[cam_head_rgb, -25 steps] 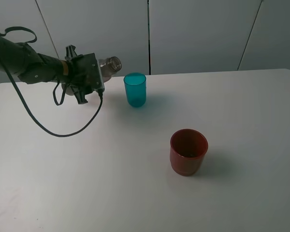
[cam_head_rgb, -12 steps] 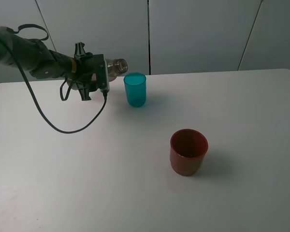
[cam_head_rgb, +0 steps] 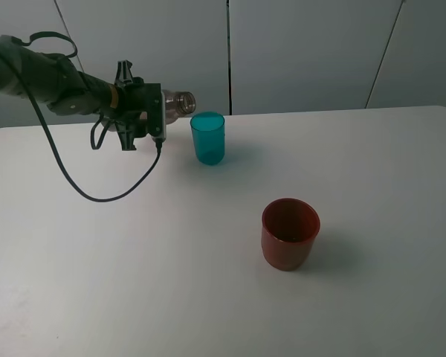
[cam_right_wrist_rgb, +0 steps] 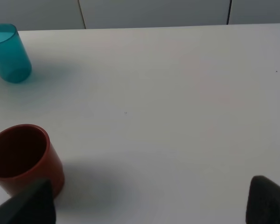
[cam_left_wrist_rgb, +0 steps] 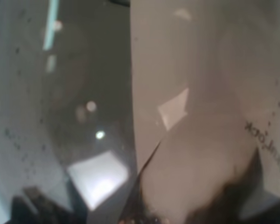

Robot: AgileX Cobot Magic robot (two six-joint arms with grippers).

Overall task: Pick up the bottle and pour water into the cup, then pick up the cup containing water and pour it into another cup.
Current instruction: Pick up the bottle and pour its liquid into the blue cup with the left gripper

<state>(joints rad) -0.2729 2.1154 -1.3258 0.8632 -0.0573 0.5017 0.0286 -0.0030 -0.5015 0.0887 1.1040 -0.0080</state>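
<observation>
The left tool (cam_head_rgb: 155, 113) is pressed tight on the bottle (cam_head_rgb: 175, 101) and holds it above the far left part of the white counter (cam_head_rgb: 379, 178); the bottle lies tipped almost level, its narrow neck and open mouth pointing toward the teal cup (cam_head_rgb: 207, 137); the mouth sits just beside the cup's rim and slightly higher, not touching it; whether any water runs out I cannot tell. In the left wrist view the smoky bottle wall (cam_left_wrist_rgb: 84, 121) fills nearly the whole picture, too close and blurred to show more. A black cable (cam_head_rgb: 97, 197) loops down from the left arm and hangs over the counter. The teal cup stands upright near the far edge of the counter; the red cup (cam_head_rgb: 290, 233) stands upright nearer the camera and to the right, well apart from the teal one. The right tool (cam_right_wrist_rgb: 147, 207) is spread wide, its two dark fingertips (cam_right_wrist_rgb: 28, 207) at the corners of the right wrist view with only bare counter between them; the red cup is just beside one fingertip.
</observation>
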